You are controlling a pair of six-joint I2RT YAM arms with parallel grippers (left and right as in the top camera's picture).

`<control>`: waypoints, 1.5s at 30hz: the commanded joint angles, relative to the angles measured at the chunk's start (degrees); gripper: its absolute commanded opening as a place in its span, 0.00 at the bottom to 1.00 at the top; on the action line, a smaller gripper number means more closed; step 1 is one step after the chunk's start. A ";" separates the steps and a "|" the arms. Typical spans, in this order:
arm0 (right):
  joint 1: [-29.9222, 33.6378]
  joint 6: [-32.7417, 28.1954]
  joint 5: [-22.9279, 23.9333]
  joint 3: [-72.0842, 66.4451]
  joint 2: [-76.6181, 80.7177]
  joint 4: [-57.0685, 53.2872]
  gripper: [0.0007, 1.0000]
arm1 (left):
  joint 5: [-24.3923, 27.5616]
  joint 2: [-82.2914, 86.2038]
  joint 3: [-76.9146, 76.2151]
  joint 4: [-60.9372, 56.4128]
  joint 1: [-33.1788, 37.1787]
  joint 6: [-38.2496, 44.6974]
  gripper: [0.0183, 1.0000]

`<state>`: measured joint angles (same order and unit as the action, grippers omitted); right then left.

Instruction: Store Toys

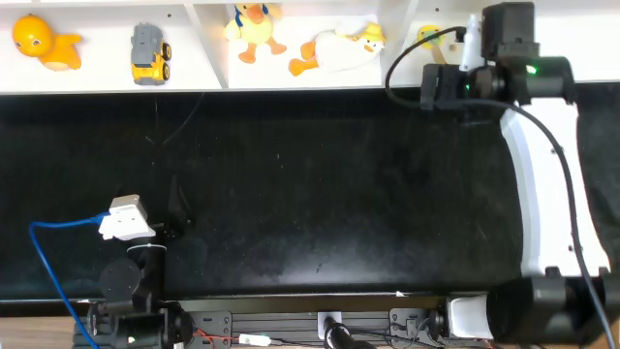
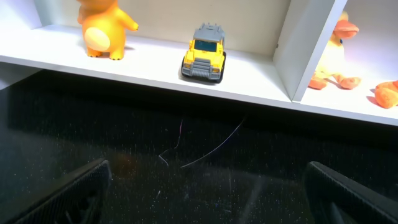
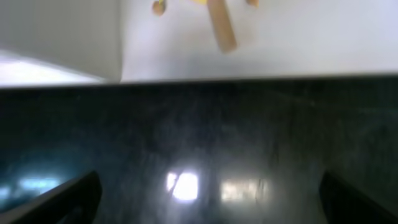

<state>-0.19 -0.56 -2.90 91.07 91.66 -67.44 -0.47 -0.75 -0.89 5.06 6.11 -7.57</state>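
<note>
White shelf (image 1: 291,82) holds a toy truck (image 1: 151,53); left hand (image 2: 208,174) and right hand (image 3: 208,183) both spread apart, empty

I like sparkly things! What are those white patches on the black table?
Right wrist view: the white patches are light glaring off the shiny black table. Left wrist view: no such glare, just thin scratches catching light. Top view: the table looks evenly dark, the shelf bright.

Four toys for certain: one glossy orange plastic dinosaur-like figure, one yellow-and-grey toy truck (image 1: 150,53), one yellow plush duck (image 1: 254,29), one white plush duck (image 1: 339,48). Possibly a fifth, a small yellow toy (image 1: 428,36), half hidden at one o'clock.
</note>
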 commanded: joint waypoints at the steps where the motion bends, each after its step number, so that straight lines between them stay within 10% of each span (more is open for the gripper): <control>1: -2.71 3.87 -1.05 -1.60 -2.56 -4.26 1.00 | -0.04 0.59 0.44 -0.28 -0.11 -0.22 1.00; 25: -12.92 24.94 10.62 -13.46 -31.80 -17.66 1.00 | -0.04 0.59 0.44 -0.28 -0.11 -0.20 1.00; 31: -11.26 21.07 18.56 -13.46 -28.83 -15.37 0.99 | -0.04 0.59 0.44 -0.28 -0.11 -0.22 1.00; 45: 18.38 1.11 9.05 -13.44 -19.21 -4.61 1.00 | -0.04 0.59 0.44 -0.28 -0.11 -0.20 1.00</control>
<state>13.58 7.18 9.87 77.65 71.79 -73.30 -0.47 -0.75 -0.89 5.06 6.11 -7.57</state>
